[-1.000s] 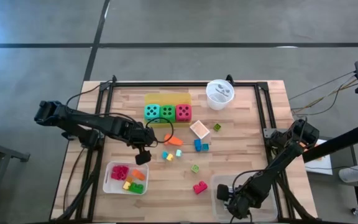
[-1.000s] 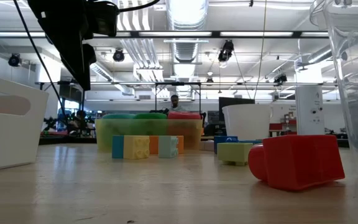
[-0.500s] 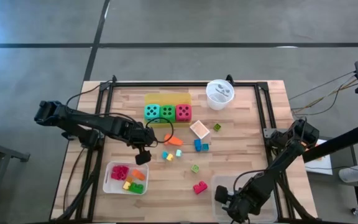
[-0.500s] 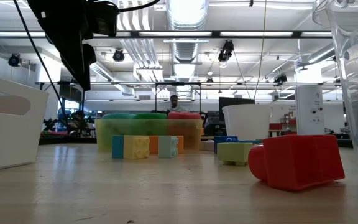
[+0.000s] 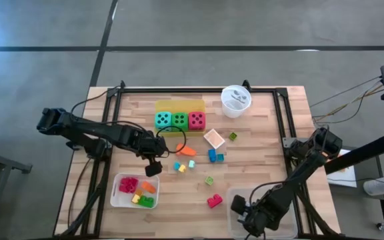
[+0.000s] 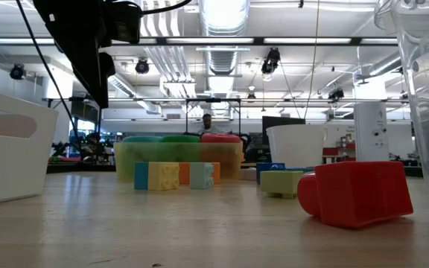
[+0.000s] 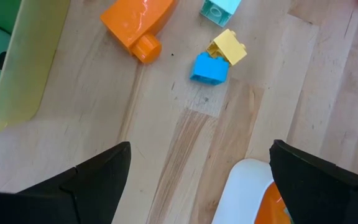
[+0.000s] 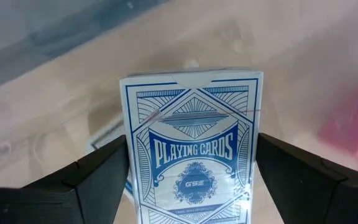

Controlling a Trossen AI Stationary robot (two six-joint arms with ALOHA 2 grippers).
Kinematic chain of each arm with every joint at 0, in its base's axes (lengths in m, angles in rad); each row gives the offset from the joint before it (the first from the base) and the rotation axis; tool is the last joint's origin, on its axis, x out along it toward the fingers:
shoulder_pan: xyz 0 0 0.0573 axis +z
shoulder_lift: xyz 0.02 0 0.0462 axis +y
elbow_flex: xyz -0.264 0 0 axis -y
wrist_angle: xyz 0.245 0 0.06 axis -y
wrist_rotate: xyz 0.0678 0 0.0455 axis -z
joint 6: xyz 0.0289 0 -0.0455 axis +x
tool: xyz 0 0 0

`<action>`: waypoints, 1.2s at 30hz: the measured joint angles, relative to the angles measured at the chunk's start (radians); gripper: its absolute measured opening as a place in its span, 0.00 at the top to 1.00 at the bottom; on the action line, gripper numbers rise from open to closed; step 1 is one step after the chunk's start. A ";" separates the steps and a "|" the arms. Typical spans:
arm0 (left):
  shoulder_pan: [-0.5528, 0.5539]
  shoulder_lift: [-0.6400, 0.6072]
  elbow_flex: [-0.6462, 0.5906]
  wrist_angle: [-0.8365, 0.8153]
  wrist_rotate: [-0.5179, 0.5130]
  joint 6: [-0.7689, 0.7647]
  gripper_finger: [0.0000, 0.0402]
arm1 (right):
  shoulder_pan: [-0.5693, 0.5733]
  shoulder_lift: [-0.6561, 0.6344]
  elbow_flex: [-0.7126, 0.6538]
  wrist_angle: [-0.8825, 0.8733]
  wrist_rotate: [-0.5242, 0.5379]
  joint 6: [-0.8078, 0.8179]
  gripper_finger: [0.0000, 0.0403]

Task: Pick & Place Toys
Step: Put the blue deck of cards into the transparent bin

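Right wrist view gives us the clearest worry: the right gripper (image 8: 191, 180) has a blue deck of playing cards (image 8: 191, 149) standing between its two fingers, jaws spread wide around the box, and we cannot tell whether the pads are actually touching its sides or standing just off them. In the high view that gripper (image 5: 249, 219) sits over the clear tray (image 5: 235, 200), so we judge the deck is being set in or lifted out there. If the hold is only light, the smooth box could slip and tip against the tray wall, or land on edge instead of flat. The red block (image 5: 214, 200) lies just beside the clear tray, on the side toward the left arm, and a careless sweep could knock it away. Farther from the clear tray, the left gripper (image 5: 153, 168) hangs released and empty above the table, near the white tray (image 5: 117, 190) that already holds several blocks. Its wrist view shows a blue block (image 7: 209, 67) touching a yellow block (image 7: 230, 46), with an orange piece (image 7: 135, 22) nearby; because the two touch, we expect a grasp on one could drag or flick the other. The three dice (image 5: 179, 121) remain well away from the clear tray, resting inside the yellow tray (image 5: 179, 105).
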 joint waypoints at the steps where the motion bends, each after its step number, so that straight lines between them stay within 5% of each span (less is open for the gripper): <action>1: 0.000 0.000 0.000 0.000 0.000 0.000 0.09 | -0.006 0.000 -0.003 -0.008 0.000 0.020 0.19; 36: 0.001 0.000 0.000 0.000 0.000 0.001 0.09 | -0.025 -0.001 -0.020 0.102 -0.004 0.086 0.19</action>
